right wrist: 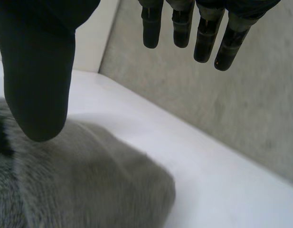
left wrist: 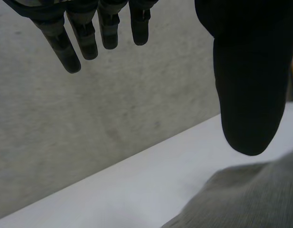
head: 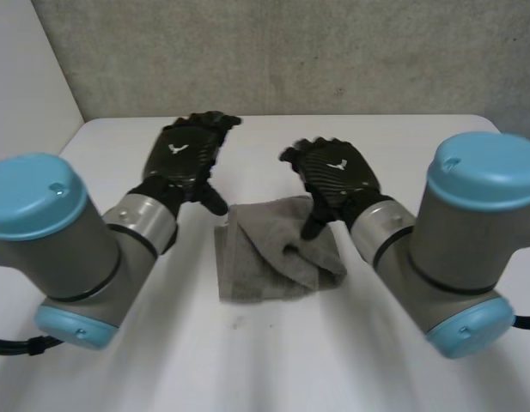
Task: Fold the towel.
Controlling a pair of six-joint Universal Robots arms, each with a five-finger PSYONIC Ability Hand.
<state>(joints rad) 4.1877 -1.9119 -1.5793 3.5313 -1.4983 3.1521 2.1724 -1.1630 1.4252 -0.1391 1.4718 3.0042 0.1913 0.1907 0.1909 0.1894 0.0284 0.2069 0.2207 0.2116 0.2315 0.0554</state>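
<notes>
Counting from the largest down, we see one white bench [head: 247, 360], two arms, the left arm [head: 67, 249] and the right arm [head: 462, 240], one grey towel [head: 258, 270] and two black hands. The towel lies mid-bench between the hands, partly folded, its rumpled flap running slantwise from the far corner beside the left hand [head: 189, 154] toward the right arm. That hand's fingers [left wrist: 65, 52] hang straight, wide of the thumb, holding nothing. The right hand [head: 335, 170] hovers equally spread over the towel's far edge; we cannot tell whether its thumb touches the cloth.
</notes>
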